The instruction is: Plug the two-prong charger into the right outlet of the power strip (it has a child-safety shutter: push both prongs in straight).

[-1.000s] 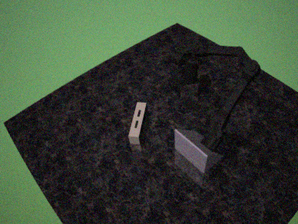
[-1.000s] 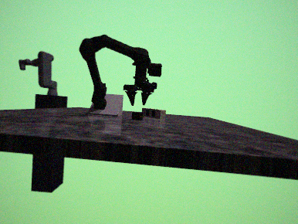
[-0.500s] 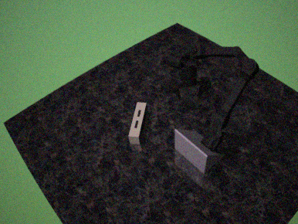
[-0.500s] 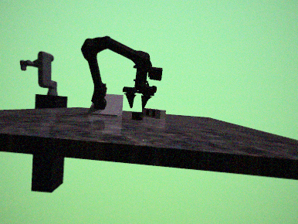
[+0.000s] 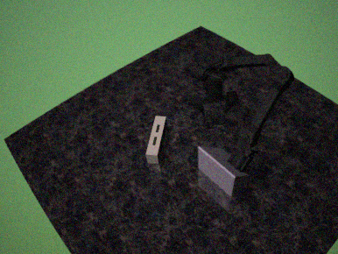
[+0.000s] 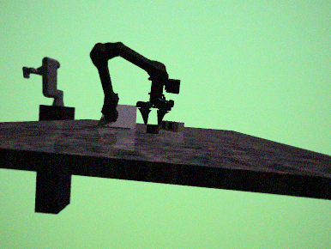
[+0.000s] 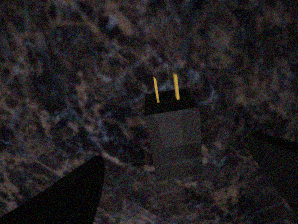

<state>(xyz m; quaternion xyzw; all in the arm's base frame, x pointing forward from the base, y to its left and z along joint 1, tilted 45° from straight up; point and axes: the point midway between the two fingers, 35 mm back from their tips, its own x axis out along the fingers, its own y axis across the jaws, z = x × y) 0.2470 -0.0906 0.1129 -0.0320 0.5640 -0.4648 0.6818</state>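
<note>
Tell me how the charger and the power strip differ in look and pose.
The charger is a dark block, nearly lost against the table; the power strip is a pale bar that stands out. The charger carries two yellow prongs; the power strip shows two dark slots. Both rest on the dark table, apart from each other, neither held by the open gripper.

On the surface [image 5: 88, 175] the power strip [image 5: 156, 137] lies flat with its two outlets in a row along its length. To its right in the top view, well apart, a box [image 5: 216, 168] stands at the arm's base. In the exterior view the claw [image 6: 153, 113] hangs wide open, holding nothing, directly above the charger [image 6: 152, 128], not touching it. The charger lies on the surface between the spread fingers in the wrist view, its two prongs [image 7: 166, 88] pointing to the top of the picture.
</note>
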